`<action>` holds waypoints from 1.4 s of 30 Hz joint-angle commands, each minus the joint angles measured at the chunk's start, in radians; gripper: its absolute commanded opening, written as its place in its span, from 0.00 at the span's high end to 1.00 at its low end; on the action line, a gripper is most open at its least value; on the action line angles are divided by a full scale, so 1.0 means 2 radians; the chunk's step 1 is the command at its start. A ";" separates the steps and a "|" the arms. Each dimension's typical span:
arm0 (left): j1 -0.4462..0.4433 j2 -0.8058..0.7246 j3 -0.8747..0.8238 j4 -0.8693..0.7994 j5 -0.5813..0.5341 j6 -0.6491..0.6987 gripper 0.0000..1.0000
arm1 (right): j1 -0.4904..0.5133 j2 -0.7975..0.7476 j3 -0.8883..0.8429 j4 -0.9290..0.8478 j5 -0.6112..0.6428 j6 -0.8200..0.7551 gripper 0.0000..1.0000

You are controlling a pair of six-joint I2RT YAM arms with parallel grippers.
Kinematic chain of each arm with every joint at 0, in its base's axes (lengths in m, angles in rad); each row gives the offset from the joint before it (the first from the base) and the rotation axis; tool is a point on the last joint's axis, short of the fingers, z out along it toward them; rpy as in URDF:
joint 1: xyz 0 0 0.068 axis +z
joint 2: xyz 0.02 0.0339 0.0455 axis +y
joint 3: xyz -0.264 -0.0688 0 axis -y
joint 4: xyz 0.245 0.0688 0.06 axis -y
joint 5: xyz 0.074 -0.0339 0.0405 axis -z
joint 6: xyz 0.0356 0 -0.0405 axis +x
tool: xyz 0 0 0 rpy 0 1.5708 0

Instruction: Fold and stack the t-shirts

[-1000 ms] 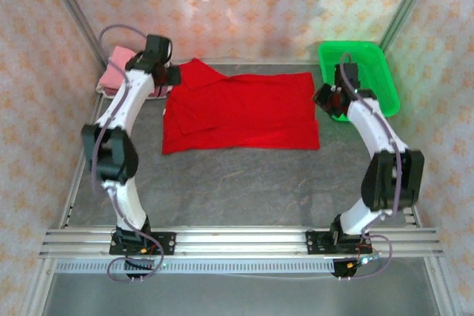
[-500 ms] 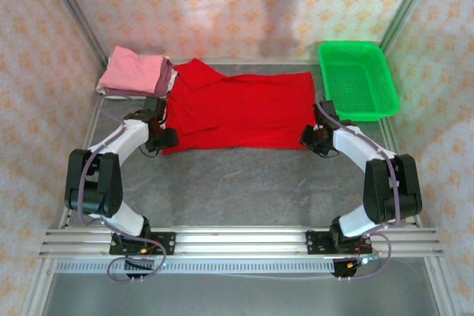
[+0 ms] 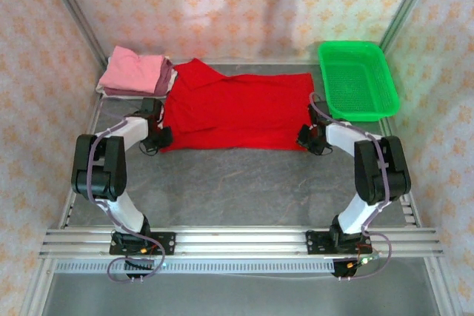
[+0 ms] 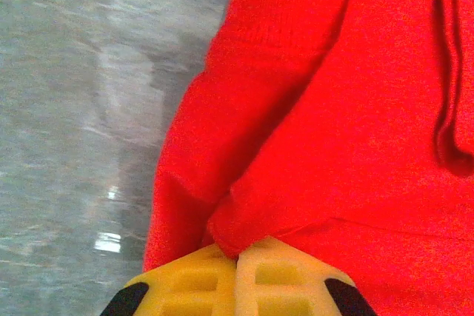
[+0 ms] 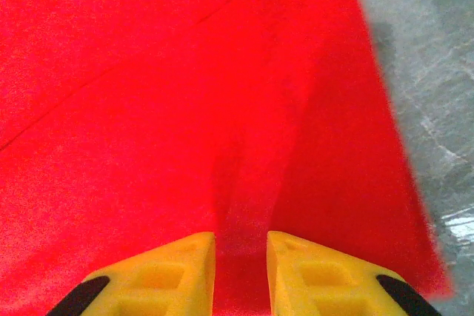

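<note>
red t-shirt (image 3: 241, 111): spread flat between both grippers
left gripper (image 4: 237, 260): clamped together on the shirt's near-left corner
right gripper (image 5: 241, 253): slightly apart astride the near-right hem

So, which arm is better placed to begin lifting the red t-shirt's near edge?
Left: its end effector is shut on the red t-shirt, while the right end effector has cloth between parted fingers.
</note>
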 commanded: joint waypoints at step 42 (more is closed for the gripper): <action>-0.070 -0.076 0.012 -0.007 0.048 -0.078 0.54 | 0.061 -0.125 0.024 -0.013 0.033 -0.022 0.69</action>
